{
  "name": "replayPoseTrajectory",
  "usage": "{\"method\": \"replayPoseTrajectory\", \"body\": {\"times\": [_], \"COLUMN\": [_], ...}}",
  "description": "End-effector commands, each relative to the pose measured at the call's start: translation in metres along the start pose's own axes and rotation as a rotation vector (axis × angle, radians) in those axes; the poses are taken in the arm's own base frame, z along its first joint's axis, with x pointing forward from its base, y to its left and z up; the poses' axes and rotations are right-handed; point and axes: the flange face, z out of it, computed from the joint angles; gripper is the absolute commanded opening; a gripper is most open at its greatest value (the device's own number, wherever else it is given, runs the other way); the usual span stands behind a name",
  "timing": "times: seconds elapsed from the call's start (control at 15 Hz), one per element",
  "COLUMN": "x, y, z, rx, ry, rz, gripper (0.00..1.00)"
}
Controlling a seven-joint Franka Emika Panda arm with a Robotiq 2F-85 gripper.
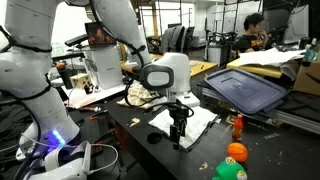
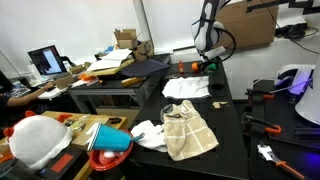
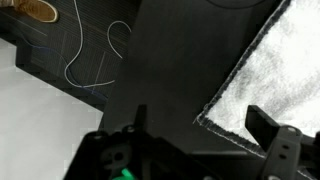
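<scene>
**White cloth under spread fingers**

Fingers [image 3: 268, 132] are spread wide and grip nothing. In the wrist view one finger hangs over the frayed edge of the white cloth [image 3: 270, 70] and the other over the bare black surface [image 3: 170, 70].

The white cloth lies flat on the surface directly below the fingers in an exterior view [image 1: 203, 120].

Surrounding items:
- A thin white cord [image 3: 95, 62] curls on the floor, apart from the cloth.
- An orange bottle [image 1: 238, 126] stands upright near the cloth.
- Orange and green toys [image 1: 234, 154] sit near the front edge.
- A dark tray [image 1: 245, 88] lies tilted behind.
- A beige towel [image 2: 188, 132] lies close by.
</scene>
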Motion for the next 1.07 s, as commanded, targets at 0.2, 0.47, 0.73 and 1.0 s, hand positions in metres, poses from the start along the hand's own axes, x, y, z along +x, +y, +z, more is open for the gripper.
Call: {"method": "replayPoseTrajectory", "body": {"times": [0.2, 0.47, 0.73, 1.0], "x": [0.02, 0.025, 0.032, 0.041], "y": [0.019, 0.01, 0.003, 0.006], "z": [0.006, 0.011, 0.022, 0.033], "rx": [0.116, 0.161, 0.177, 0.173], "ry": [0.006, -0.007, -0.02, -0.029], "rz": [0.011, 0.005, 0.005, 0.015], "gripper": [1.0, 1.0, 1.0, 1.0]}}
